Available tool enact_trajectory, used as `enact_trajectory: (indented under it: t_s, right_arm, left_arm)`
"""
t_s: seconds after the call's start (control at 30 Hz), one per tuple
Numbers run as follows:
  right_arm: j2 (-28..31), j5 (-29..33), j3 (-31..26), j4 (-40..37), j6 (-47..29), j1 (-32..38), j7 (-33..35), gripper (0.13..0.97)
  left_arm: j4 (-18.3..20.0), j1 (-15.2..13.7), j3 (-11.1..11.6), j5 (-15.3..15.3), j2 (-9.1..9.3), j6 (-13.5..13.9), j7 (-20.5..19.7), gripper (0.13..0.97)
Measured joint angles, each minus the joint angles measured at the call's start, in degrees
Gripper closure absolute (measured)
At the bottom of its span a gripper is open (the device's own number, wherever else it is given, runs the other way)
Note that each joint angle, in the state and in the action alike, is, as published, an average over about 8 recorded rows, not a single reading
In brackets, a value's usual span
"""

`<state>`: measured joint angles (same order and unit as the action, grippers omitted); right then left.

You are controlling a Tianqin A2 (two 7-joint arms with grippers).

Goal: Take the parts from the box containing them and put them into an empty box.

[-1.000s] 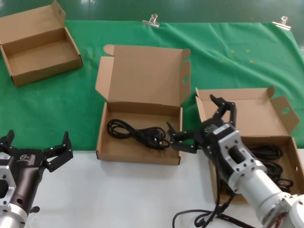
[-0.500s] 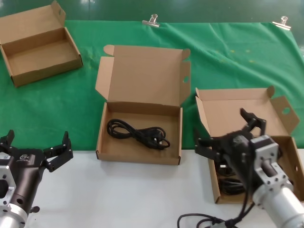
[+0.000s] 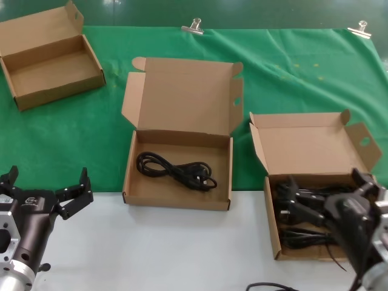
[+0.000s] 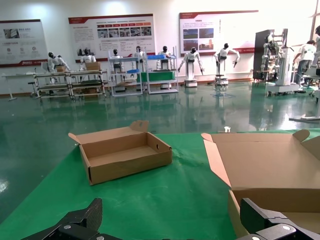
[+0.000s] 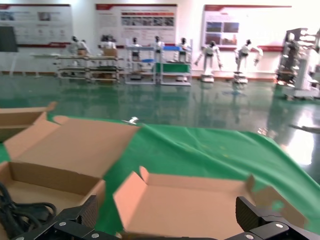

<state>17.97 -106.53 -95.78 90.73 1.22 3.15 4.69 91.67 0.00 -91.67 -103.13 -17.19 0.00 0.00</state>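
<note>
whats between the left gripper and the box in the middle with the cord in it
In the head view, only green cloth and bare white tabletop separate the open left gripper from the middle box holding one power cord.

From the head we look down; each wrist camera looks level ahead past its open fingertips, sharing the middle box [image 3: 177, 176] [image 4: 270, 172] [image 5: 55, 165].

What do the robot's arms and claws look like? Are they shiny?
Yes, partly. Each arm is a shiny silver metal tube that ends in a black claw with spread, jointed fingers. The left gripper sits on a black wrist block with a small pale label on it. The right gripper is black too, and a thin black cable loops on the white table beside that arm.
</note>
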Motion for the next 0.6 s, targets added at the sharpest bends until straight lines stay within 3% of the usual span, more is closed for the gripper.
enact_trajectory:
  t_s: [0.6]
  right_arm:
    - [-0.4,1.6,1.9,0.4,-0.6,-1.4,-2.2,0.129]
  left_arm:
    - [0.0,0.0,0.0,0.0,0.00,0.0,0.0,0.132]
